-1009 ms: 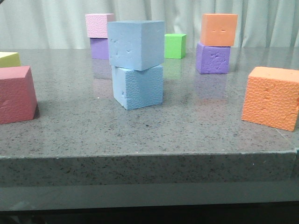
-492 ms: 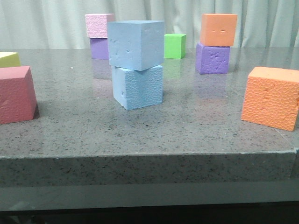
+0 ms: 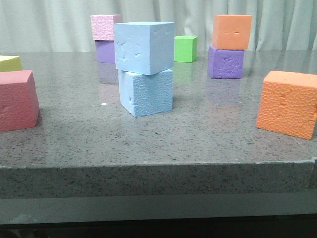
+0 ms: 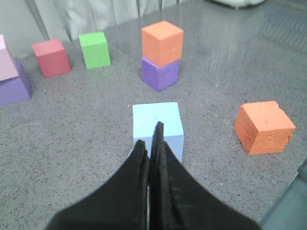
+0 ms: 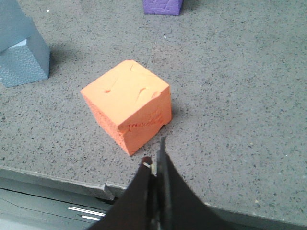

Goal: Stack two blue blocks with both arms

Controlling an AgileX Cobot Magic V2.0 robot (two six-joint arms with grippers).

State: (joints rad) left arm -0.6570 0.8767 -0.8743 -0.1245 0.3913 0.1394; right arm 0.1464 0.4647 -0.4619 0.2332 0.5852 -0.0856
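I saw the smooth blue block [image 3: 143, 47] resting on the pebbled blue block [image 3: 146, 92], just ahead of my closed, empty left gripper [image 4: 152, 139]. My right gripper [image 5: 154, 160], also pinched shut on nothing, hovered over the table edge [image 5: 57, 179], an orange cube [image 5: 128, 110] directly ahead, a purple block beyond.
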